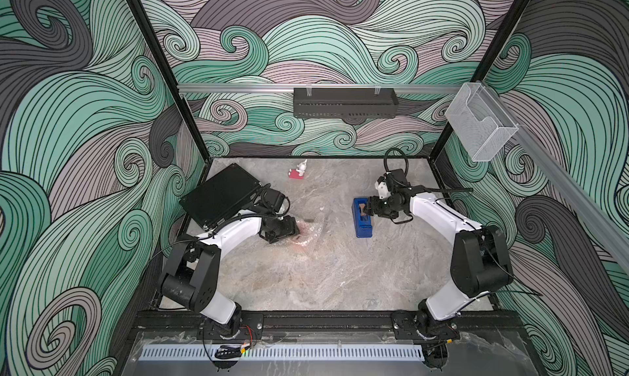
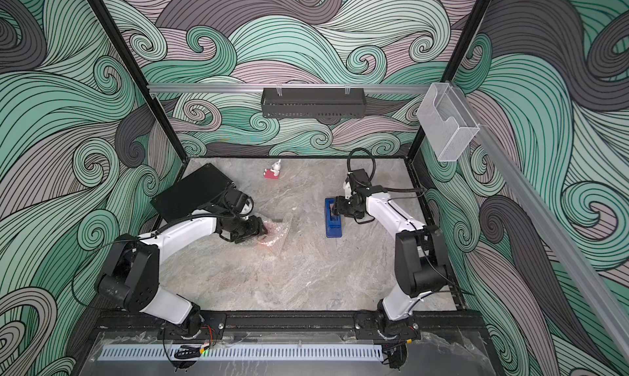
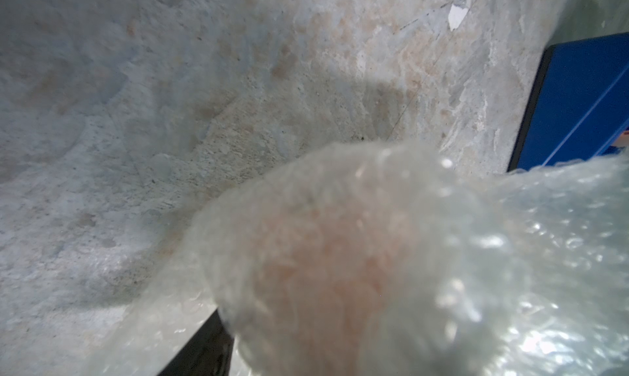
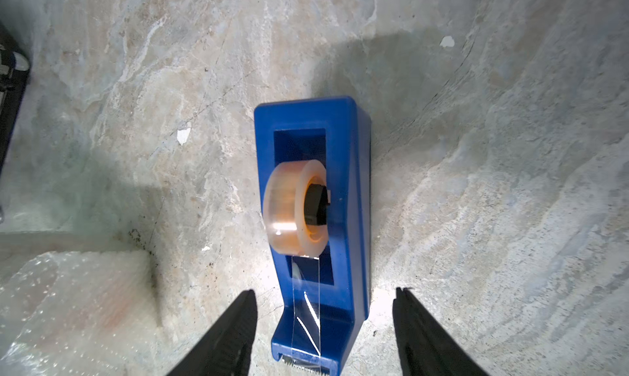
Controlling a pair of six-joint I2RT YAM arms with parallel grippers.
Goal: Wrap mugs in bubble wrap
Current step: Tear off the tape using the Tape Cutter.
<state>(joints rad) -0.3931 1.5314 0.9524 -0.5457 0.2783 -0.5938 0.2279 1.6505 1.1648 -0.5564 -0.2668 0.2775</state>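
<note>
One grey, stone-patterned bench (image 1: pixel 323 275) carries everything, and two white-and-black arms reach in from its near edge. A flat black panel (image 1: pixel 221 193) lies askew at the far left corner.

Left of centre sits a crumpled sheet of bubble wrap (image 1: pixel 311 234). The left tool (image 2: pixel 262 232) has its tip pushed into the wrap's left side. Through the plastic the salmon-orange mug (image 3: pixel 323 272) shows as a blurred pink lump, bundled inside the wrap directly in front of that tool. In the left wrist view one black finger (image 3: pixel 204 347) lies against the bundle. The other finger is hidden behind the plastic, so I cannot tell whether the tool grips the bundle or only rests on it.

Right of centre stands a blue tape dispenser (image 1: pixel 363 228), with bare bench between it and the wrap. The right tool (image 4: pixel 326 290) hangs over the cutter end, fingers spread wide on either side of the blue base and holding nothing. The mug is well to its left.

A small red-and-white figurine (image 1: pixel 299 171) stands far back near the middle. A clear tape roll (image 4: pixel 289 207) sits in the dispenser, with a strip drawn down to the cutter. A tiny white chip (image 4: pixel 183 136) lies on the bench beside the dispenser.
</note>
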